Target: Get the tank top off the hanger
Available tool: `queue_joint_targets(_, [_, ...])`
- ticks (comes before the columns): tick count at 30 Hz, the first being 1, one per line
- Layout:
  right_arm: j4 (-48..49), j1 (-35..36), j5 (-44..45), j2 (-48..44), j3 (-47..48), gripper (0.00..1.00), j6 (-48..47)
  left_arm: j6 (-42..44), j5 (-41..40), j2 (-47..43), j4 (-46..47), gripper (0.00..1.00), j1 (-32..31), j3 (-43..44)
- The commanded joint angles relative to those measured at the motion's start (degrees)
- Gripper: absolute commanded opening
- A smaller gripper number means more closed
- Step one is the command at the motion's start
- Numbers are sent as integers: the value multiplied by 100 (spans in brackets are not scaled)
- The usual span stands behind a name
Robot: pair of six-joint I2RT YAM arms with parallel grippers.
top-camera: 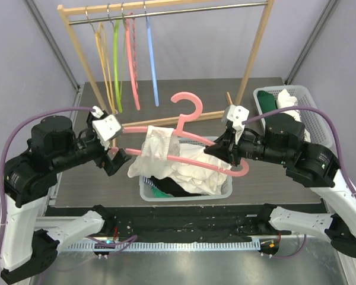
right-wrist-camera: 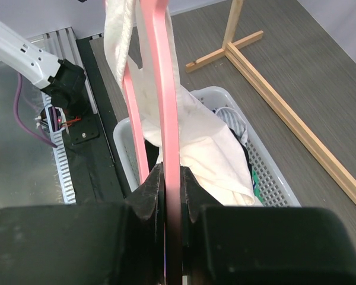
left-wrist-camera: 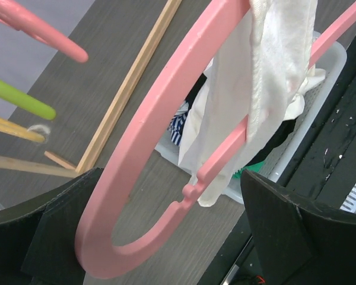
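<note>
**A:** Nearest the lens, the black fingers of the right gripper [right-wrist-camera: 172, 196] are seen clamped on one end of the pink plastic hanger [right-wrist-camera: 166, 107]. No gap is noted between pads and bar.

**B:** And the left gripper [left-wrist-camera: 169, 178]?

**A:** Its jaws are spread wide, with the hanger's other curved end lying between them. Whether the plastic touches a finger cannot be told.

**B:** Where is the hanger placed?

**A:** It is held in the air above the pale perforated plastic basket [top-camera: 147, 191], tilted, with its hook pointing up and away.

**B:** And the garment?

**A:** The white ribbed tank top [top-camera: 157, 145] is found draped over the hanger's bars. Its lower part hangs down into the basket, onto dark and white clothes heaped there.

**B:** Anything behind?

**A:** A wooden clothes rack [top-camera: 255, 53] is recorded behind the basket, with yellow, green, pink and blue hangers hung from its rail.
</note>
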Motion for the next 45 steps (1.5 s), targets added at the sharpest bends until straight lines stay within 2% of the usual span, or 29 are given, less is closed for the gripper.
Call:
queue_joint_targets(1, [98, -51, 714, 10, 75, 1, 29, -115, -18, 114, 189, 100, 25, 207])
queue_joint_targets(5, [80, -51, 741, -42, -13, 1, 20, 218, -965, -211, 654, 100, 16, 217])
queue_joint_targets(6, [89, -51, 741, -86, -48, 1, 11, 298, -1550, -273, 908, 100, 25, 94])
queue_joint_targets(8, [54, -51, 750, -95, -48, 1, -6, 386, -2168, -457, 1251, 100, 25, -117])
queue_joint_targets(9, [19, -51, 750, -78, 4, 1, -15, 439, -2833, -493, 1523, 100, 25, -283])
queue_joint_targets(12, [-157, -51, 767, -51, 118, 1, -51, 597, -3287, -572, 1753, 100, 34, -416])
queue_joint_targets(15, [-184, -51, 759, -77, 128, 1, -33, 266, -2465, -590, 1370, 100, 78, -181])
queue_joint_targets(16, [-166, -51, 750, -78, 119, 1, -33, 124, -1774, -529, 1237, 100, 104, -84])
queue_joint_targets(18, [-131, -51, 706, -69, 93, 1, 2, -218, -928, -318, 843, 100, 130, 136])
queue_joint_targets(19, [-105, -51, 645, -69, 84, 1, 11, -298, -114, -274, 736, 100, 139, 163])
queue_joint_targets(23, [10, -59, 416, -43, 66, 1, 81, -878, 1506, -98, 726, 100, 174, -214])
queue_joint_targets(26, [176, -51, 171, -60, 66, 1, 160, -1265, 2098, 43, 945, 100, 192, -617])
queue_joint_targets(34, [598, -51, -314, -51, -22, 1, 415, -1687, 2303, 359, 1270, 100, 192, -566])
queue_joint_targets(36, [695, -51, -349, -69, -92, 1, 442, -1723, 2232, 386, 1314, 92, 201, -514])
queue_joint_targets(41, [766, -51, -393, -95, -224, 1, 529, -1732, 2241, 430, 1367, 86, 210, -434])
queue_joint_targets(45, [879, -51, -411, -113, -329, 1, 600, -1714, 2267, 465, 1394, 74, 218, -443])
